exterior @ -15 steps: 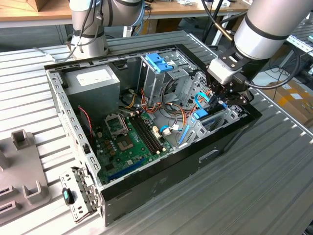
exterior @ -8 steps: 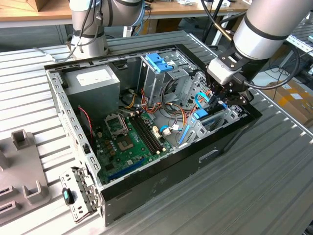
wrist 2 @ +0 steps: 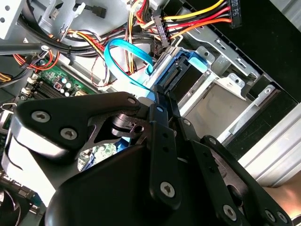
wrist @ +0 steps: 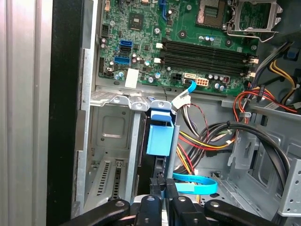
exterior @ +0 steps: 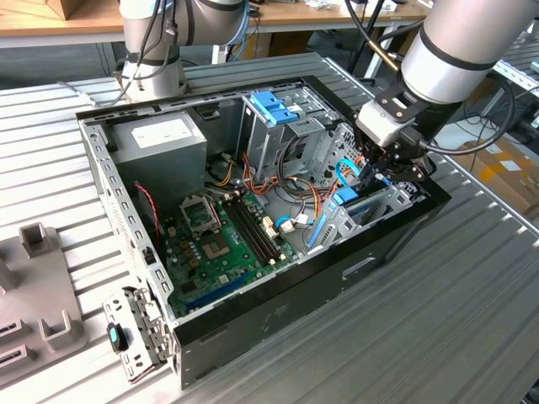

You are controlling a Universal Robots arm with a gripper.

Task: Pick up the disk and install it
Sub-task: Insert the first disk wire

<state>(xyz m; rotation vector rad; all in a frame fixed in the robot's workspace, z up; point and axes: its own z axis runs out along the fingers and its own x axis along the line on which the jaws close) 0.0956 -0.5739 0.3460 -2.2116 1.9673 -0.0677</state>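
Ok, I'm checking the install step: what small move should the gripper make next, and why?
Probably ease the disk a little deeper into the metal bay, straight along its slot. The gripper is clamped on the disk's edge, the disk stands edgewise between the bay walls, and I cannot tell whether it is seated.
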